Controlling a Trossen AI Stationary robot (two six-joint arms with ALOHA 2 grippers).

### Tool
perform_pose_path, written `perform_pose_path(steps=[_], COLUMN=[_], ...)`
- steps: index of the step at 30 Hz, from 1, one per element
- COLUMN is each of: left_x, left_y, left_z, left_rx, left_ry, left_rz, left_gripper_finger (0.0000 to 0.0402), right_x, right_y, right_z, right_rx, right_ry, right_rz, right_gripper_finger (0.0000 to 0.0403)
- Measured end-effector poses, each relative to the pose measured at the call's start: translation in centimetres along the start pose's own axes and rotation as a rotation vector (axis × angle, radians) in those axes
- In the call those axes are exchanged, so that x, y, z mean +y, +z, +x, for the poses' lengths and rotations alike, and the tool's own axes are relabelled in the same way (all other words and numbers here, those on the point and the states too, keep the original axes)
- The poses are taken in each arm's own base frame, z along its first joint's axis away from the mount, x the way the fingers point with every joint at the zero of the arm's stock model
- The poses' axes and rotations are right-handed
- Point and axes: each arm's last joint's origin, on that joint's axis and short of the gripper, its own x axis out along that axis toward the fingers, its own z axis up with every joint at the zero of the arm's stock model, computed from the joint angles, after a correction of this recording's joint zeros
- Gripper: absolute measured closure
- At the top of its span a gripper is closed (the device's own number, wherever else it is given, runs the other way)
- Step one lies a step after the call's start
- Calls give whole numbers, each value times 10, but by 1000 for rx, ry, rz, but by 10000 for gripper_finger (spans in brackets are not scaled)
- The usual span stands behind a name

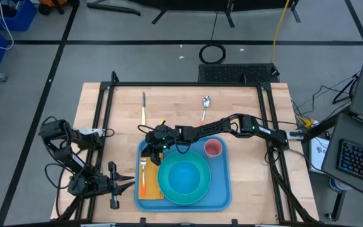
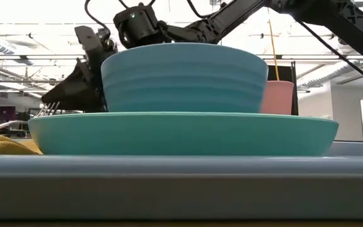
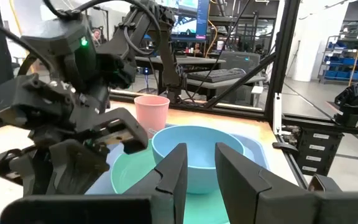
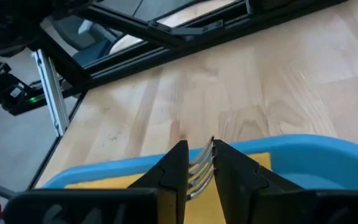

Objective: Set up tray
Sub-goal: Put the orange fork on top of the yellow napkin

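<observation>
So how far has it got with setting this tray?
Done: turquoise round plate, blue bowl, pink cup and yellow napkin sit on the light-blue plastic tray. In hand: right gripper places a metal fork on the napkin. Left: knife and spoon on the table.

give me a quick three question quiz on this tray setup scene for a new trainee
1. True or false: the small pink plastic cup stands on the large light-blue plastic tray.
2. Which item lies between the right gripper's fingers above the yellow-orange folded napkin? A) a metal fork B) a metal spoon C) a knife
3. Fill in: the blue ribbed bowl sits on the round turquoise ______.

Key
1. True; it stands at the tray's far right part, beside the bowl.
2. A; the metal fork shows its tines between the fingers, while the metal spoon lies on the wooden table beyond the tray.
3. plate.
</observation>
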Motion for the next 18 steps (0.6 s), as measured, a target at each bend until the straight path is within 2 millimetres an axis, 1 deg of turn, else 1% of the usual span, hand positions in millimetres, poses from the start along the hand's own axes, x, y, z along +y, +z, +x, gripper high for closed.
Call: perform_pose_path(steps=[18], left_x=[0], left_y=[0], left_z=[0], left_rx=[0], left_ry=[-1], left_rz=[-1], left_gripper_finger=[316], right_x=[0], right_y=[0], right_z=[0], right_rx=[-6], right_ry=[6], right_rz=[-7], right_gripper_finger=[336])
